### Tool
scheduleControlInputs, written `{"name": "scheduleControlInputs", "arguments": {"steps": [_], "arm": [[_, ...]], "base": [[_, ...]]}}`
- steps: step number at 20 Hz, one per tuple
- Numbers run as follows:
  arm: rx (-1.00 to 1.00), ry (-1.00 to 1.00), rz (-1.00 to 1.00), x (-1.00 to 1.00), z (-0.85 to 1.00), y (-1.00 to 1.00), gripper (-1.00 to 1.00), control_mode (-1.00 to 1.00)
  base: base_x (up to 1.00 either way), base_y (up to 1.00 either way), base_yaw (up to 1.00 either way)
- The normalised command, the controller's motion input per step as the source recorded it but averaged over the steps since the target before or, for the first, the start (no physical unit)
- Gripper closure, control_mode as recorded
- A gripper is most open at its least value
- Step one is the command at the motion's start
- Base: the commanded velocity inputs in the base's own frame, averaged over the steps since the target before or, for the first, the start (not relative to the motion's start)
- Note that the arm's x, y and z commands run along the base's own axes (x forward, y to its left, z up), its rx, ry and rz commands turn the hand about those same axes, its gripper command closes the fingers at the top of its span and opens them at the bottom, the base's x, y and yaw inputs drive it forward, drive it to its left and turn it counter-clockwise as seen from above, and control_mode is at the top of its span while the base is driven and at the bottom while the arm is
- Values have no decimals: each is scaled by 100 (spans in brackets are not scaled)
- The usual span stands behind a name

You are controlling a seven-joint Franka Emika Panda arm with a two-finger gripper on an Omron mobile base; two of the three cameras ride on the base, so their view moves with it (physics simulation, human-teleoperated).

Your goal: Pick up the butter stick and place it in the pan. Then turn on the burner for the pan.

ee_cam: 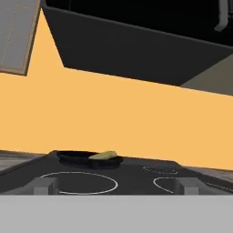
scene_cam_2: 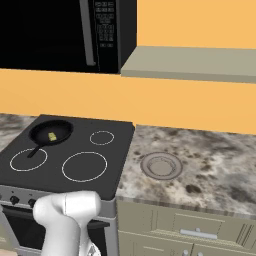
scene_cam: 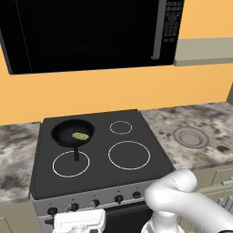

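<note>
Resting inside the pan (scene_cam: 73,132) on the rear-left burner, the butter (scene_cam: 80,135) is judged light, soft and slippery. The knobs (scene_cam: 95,203), judged stiff, should be pinched across. Gripper is open and empty.

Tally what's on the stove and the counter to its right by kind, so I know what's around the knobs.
Pans: 1, the black pan on the back left burner
Butter sticks: 1, the butter stick lying in it
Grey ringed discs: 1, the disc on the counter
Burner rings: 4
Total: 7
</note>
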Motion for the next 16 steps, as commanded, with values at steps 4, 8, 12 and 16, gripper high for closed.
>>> {"name": "scheduleControlInputs", "arguments": {"steps": [4, 8, 12, 16], "arm": [[7, -5, 1, 0, -46, -4, -100, -100], [5, 0, 0, 12, -46, 0, -100, -100], [0, 4, 1, 8, -15, 0, -100, -100], [0, 2, 4, 39, -25, 15, -100, -100]], "base": [[0, 0, 0], [0, 0, 0], [0, 0, 0], [0, 0, 0]]}}
